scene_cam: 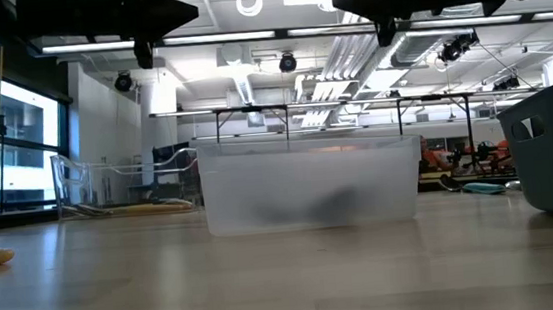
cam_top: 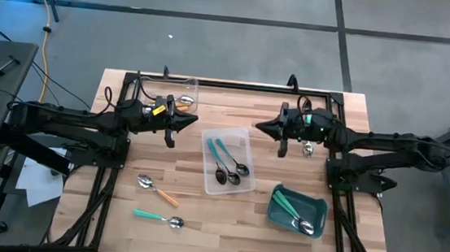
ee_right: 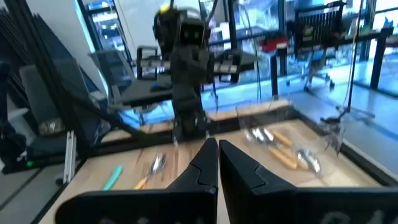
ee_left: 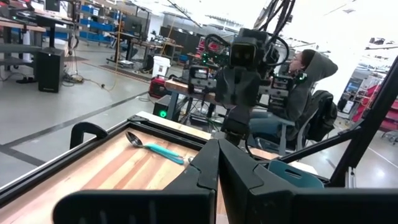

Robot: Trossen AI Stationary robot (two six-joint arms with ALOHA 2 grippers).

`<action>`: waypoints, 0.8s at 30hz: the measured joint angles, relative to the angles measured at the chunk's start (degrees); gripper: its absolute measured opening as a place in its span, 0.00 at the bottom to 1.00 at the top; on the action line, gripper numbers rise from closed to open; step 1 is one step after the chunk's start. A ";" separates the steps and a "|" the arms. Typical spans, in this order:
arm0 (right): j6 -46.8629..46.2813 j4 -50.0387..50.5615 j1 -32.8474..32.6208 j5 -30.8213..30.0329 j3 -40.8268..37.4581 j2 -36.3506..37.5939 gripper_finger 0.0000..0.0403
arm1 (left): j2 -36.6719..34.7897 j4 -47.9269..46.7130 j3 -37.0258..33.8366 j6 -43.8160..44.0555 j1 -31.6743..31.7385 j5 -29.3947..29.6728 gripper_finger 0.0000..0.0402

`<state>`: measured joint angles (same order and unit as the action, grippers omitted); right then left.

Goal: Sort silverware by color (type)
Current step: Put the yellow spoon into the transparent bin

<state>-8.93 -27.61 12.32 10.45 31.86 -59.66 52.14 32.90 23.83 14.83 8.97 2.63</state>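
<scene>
Both my claws hang above the wooden table [cam_top: 200, 222] near its far edge, each with its dark fingers pressed together on nothing: my left gripper [cam_top: 178, 122] over the far-left part, my right gripper [cam_top: 267, 128] facing it from the far-right part.

The silverware is scattered in several places. Three blue-handled metal spoons [cam_top: 226, 164] lie in the clear plastic tray at the table's centre [cam_top: 244, 136]. Green-handled spoons [cam_top: 293, 209] lie in the teal bin [cam_top: 320, 206] toward the near-right corner. Orange-handled spoons [cam_top: 185, 101] rest in a second clear tray at the far-left corner [cam_top: 193, 83]. Loose on the boards near the near-left corner are an orange-handled spoon [cam_top: 157, 189] and, closer to the near edge, a green-handled spoon [cam_top: 158, 217]. One more small spoon [cam_top: 308, 150] lies just beside my right arm; I cannot tell its handle colour.

I judge these spoons to be light, rigid and thin, lying almost flat on the wood. The polished bowls are probably slippery and curved, so I would avoid them. The slim handle looks the better hold: I would come straight down across its middle, fingers either side, and close firmly, expecting it to pivot if I pinch too near one end.
</scene>
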 joint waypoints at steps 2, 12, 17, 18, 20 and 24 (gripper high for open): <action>0.02 -1.58 0.88 0.77 0.00 -0.01 0.00 | 0.00 0.01 -0.01 -0.02 0.00 -0.02 0.00; 0.42 -1.82 1.68 2.50 0.00 -0.02 0.00 | 0.00 0.00 0.00 -0.02 0.00 -0.02 0.00; 0.42 -1.84 1.68 2.48 0.00 -0.02 0.00 | 0.00 -0.01 -0.01 -0.03 0.00 -0.02 0.00; 0.44 -1.84 1.68 2.48 0.00 -0.02 0.00 | 0.00 -0.01 -0.01 -0.04 0.00 -0.02 0.00; 0.44 -1.83 1.68 2.47 0.00 -0.02 0.00 | 0.00 -0.01 -0.01 -0.04 0.00 -0.02 0.00; 0.44 -1.82 1.68 2.47 0.00 -0.02 0.00 | 0.00 -0.01 -0.01 -0.04 0.00 -0.02 0.00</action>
<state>-8.49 -29.43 14.00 12.93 31.86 -59.68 52.14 32.88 23.82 14.79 8.97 2.61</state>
